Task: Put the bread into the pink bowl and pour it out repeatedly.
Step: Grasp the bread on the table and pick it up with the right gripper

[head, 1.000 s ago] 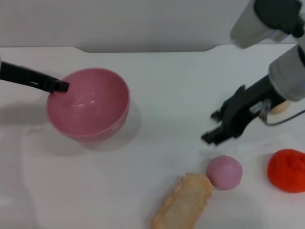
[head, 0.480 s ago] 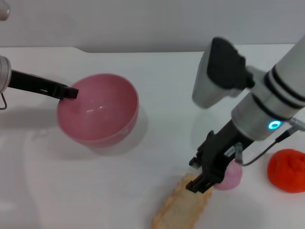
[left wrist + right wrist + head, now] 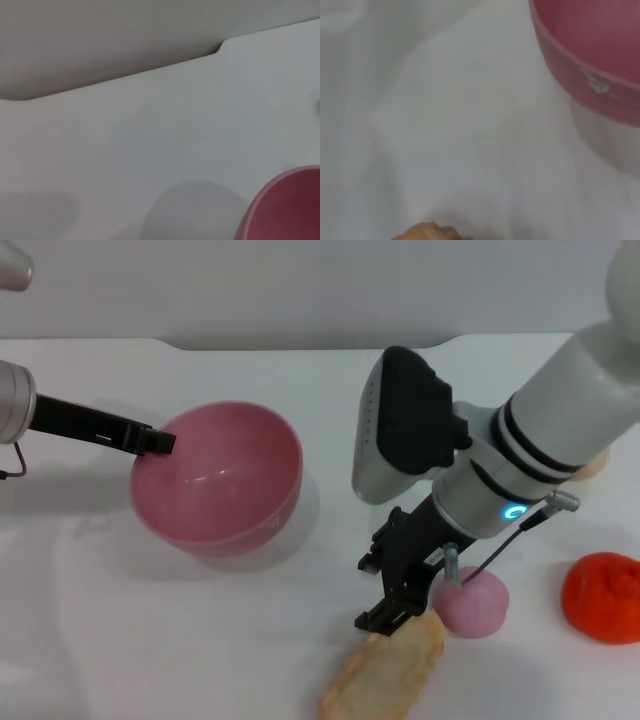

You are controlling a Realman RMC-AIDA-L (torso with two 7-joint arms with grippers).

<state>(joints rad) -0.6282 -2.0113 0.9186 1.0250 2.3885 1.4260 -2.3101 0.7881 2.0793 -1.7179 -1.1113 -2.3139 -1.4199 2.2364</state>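
Observation:
The pink bowl (image 3: pixel 220 475) is held up left of centre over the white table; it also shows in the left wrist view (image 3: pixel 290 205) and the right wrist view (image 3: pixel 595 45). My left gripper (image 3: pixel 152 440) is shut on the bowl's left rim. The bread (image 3: pixel 388 672), tan side up, lies at the near edge, with only its tip in the right wrist view (image 3: pixel 427 231). My right gripper (image 3: pixel 372 592) hangs open just above the bread's far end, one finger over it and one farther back.
A pinkish-purple ball (image 3: pixel 473 602) lies right beside the right gripper and the bread's far end. A red lumpy object (image 3: pixel 603 597) sits at the near right. A beige bun (image 3: pixel 592 465) peeks out behind the right arm. The table's back edge (image 3: pixel 150 70) runs behind the bowl.
My right arm has swung in from the right and come down over the bread's far end. The left gripper has shifted the bowl a little to the right and nearer.

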